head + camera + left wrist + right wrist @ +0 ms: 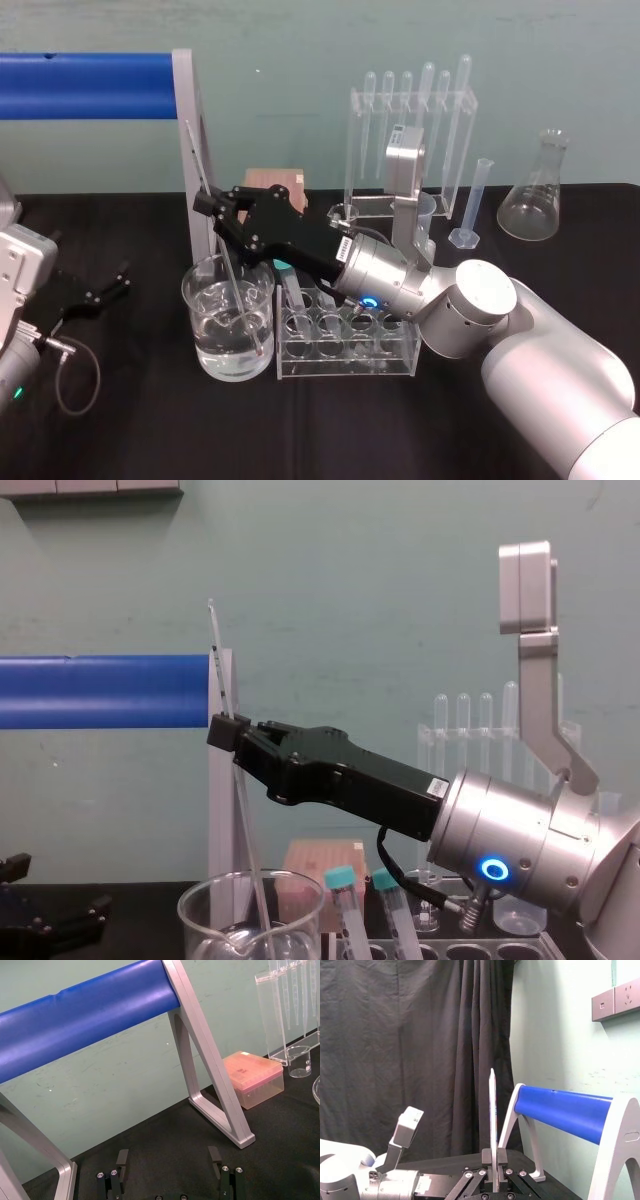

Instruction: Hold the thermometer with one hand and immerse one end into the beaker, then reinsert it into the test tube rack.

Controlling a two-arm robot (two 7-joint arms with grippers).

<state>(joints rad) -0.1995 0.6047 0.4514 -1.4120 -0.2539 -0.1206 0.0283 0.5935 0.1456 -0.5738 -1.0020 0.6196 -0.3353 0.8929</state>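
The right pincer [218, 200] hangs above the beaker [200, 330], just over its back rim, and is clamped on the thermometer [200, 160] about a third of the way down the rod. The thermometer is tilted. Its lower end is in the beaker's water [230, 350], down near the bottom, and its top leans up and to the left. In the chest view the rod [222, 660] runs down through the clamped pincer [225, 730] and into the beaker [200, 920].

The rack [345, 365] stands just right of the beaker, nearly touching its wall, and the right arm reaches across above it to get to the beaker. Two teal-capped tubes [340, 880] rise from the rack's holes nearest the beaker.

Directly behind the beaker stands the grey post of a blue-barred frame [80, 85], and the thermometer's top crosses in front of that post. A pinkish box [275, 185] sits behind the beaker, just right of the post. Farther right and behind the beaker are a clear pipette stand [410, 130], a slim cylinder [482, 200] and a flask [535, 195].

The left pincer [122, 277] rests low over the black counter [150, 430], left of the beaker and apart from it, with its fingers spread and nothing between them.
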